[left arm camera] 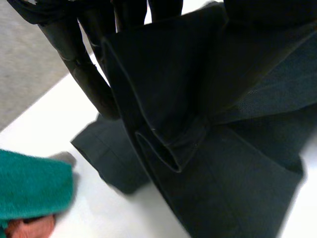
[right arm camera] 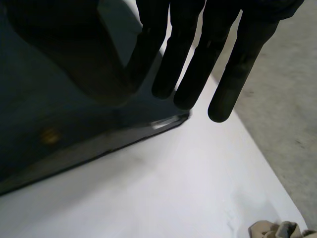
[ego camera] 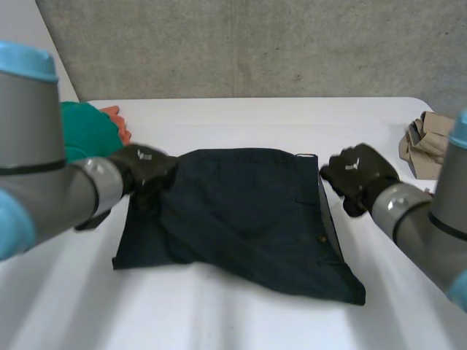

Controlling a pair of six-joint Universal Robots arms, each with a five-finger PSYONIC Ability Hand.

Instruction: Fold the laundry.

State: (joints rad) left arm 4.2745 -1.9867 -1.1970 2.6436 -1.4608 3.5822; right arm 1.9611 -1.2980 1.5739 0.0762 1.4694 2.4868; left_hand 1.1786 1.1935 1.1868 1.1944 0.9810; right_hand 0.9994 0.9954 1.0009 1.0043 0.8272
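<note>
Dark garment (ego camera: 241, 219) lay spread near the middle of the white worktop (ego camera: 219, 313), mostly flat, near edge slanting down toward the robot's right; left hand (ego camera: 146, 169) sat on its far left corner; in the left wrist view the cloth there was bunched and pulled up into the hand, a rolled hem fold hanging just below the fingers (left arm camera: 84, 64), so the hand read as closed on that corner, likely to lift it for a fold; the exact pinch point was covered by cloth and could not be made out.

Right hand (ego camera: 359, 173) hovered just beside the far right corner; its fingers (right arm camera: 198, 64) were straight and spread, holding nothing, tips above the garment's edge, probably lining up to take the matching corner; whether any tip touched the cloth was unclear; the thumb was a dark blur.

A small stud (right arm camera: 49, 135) showed on the cloth near that edge; garment type was hard to tell, possibly shorts or trousers.

Green cloth (ego camera: 87, 131) with an orange piece (ego camera: 117, 117) lay at the far left, partly behind the left arm; a beige garment (ego camera: 430, 142) sat at the far right, cut off, presumably waiting its turn.
</note>
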